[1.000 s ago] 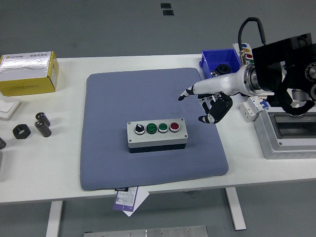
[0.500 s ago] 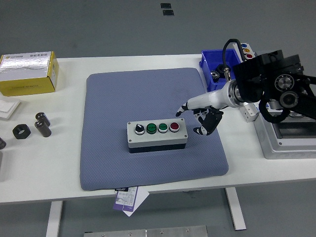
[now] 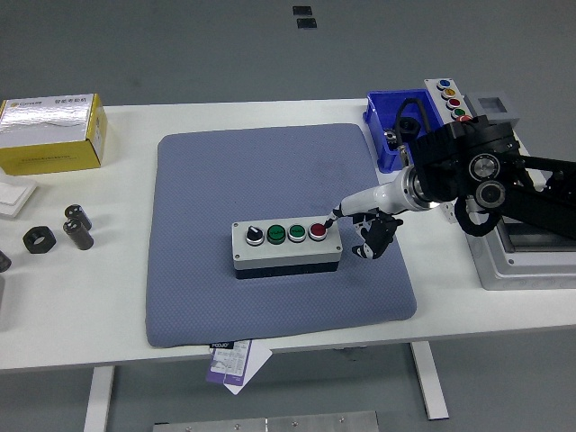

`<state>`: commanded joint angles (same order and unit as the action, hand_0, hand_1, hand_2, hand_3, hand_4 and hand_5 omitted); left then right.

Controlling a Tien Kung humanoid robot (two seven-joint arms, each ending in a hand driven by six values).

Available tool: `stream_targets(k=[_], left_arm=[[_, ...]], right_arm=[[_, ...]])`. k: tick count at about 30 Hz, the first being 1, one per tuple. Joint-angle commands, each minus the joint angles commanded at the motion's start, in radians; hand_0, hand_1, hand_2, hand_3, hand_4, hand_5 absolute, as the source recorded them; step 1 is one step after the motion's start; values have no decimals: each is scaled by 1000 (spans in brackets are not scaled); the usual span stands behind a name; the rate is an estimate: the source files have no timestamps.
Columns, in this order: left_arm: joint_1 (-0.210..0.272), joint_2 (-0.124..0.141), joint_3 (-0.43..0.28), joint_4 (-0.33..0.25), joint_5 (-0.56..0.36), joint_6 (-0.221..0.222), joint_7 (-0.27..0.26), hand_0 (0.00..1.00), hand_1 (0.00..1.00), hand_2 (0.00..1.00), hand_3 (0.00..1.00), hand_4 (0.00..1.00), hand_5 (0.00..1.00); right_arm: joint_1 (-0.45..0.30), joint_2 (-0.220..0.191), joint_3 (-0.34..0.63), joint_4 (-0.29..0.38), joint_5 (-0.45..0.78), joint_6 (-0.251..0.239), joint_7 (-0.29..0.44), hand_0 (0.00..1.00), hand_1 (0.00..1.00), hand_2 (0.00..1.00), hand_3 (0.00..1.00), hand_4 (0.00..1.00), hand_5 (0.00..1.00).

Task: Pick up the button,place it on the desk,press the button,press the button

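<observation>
The right robot hand (image 3: 367,225) had swung down-left — one white finger extended, the others curled, holding nothing — to the red round pushbutton (image 3: 318,230) on the grey four-control box (image 3: 286,246) resting mid blue-grey mat (image 3: 225,180).

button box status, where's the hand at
Right hand: index extended, tip at the red button, other fingers curled, holding nothing. Button box flat on the grey mat. Left hand out of view. Nothing in the way.

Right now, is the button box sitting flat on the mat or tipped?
Flat. The button box rests level on the blue-grey mat, its four controls facing up.
</observation>
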<state>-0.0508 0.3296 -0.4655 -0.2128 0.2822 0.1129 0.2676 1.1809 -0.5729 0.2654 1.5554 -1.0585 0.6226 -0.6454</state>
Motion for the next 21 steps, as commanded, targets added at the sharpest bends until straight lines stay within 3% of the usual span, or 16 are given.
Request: stream_targets(k=[21], left_arm=[[0,0,-17,-1,18,3,8,622,503,490,587,645,134]], right_arm=[[-11,56,-43,-59,-3,-20,0,29,167,252,998,430,2]])
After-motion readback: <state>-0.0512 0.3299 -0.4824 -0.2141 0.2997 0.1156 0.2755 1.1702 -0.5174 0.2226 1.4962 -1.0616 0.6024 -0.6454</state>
